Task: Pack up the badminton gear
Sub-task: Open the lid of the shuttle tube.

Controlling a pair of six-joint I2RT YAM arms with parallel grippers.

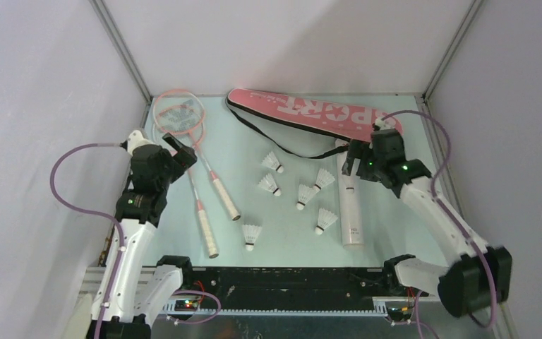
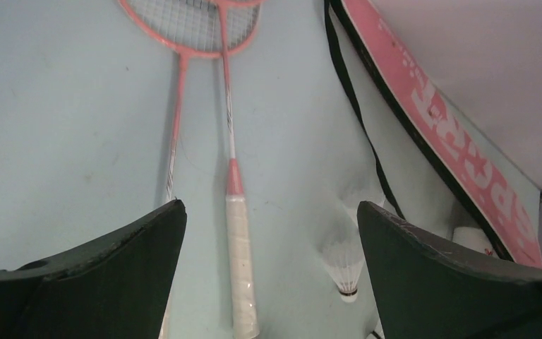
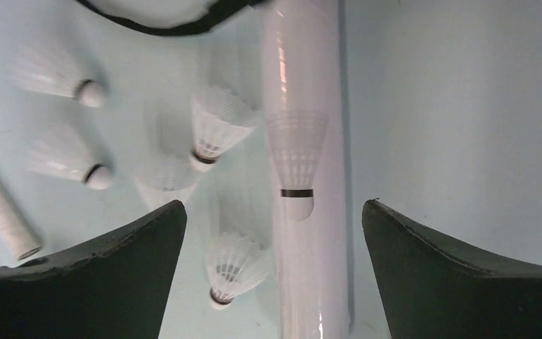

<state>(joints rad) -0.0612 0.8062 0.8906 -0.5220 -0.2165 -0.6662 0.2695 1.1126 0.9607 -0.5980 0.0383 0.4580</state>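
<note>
Top external view: the desk (image 1: pixel 388 212) carries all the gear, none of it packed yet, so I judge the job to be at its opening step. The pink bag (image 1: pixel 310 113) lies along the far edge, its black strap trailing toward the middle. Two rackets (image 1: pixel 226 199) lie crossed at the left, heads far and handles near. A white tube (image 1: pixel 351 212) lies lengthwise at the right.

The left gripper (image 1: pixel 176 152) hangs released and empty above the racket shafts. The right gripper (image 3: pixel 274 240) is likewise spread wide with nothing in it, straddling the tube from above without touching it.

Six shuttlecocks (image 1: pixel 305 195) are scattered between rackets and tube. A seventh shape shows on the tube in the right wrist view, and whether it is printed there or sits inside I cannot tell.

Next, the right arm probably needs to drop and close squarely on the tube without rolling it.
</note>
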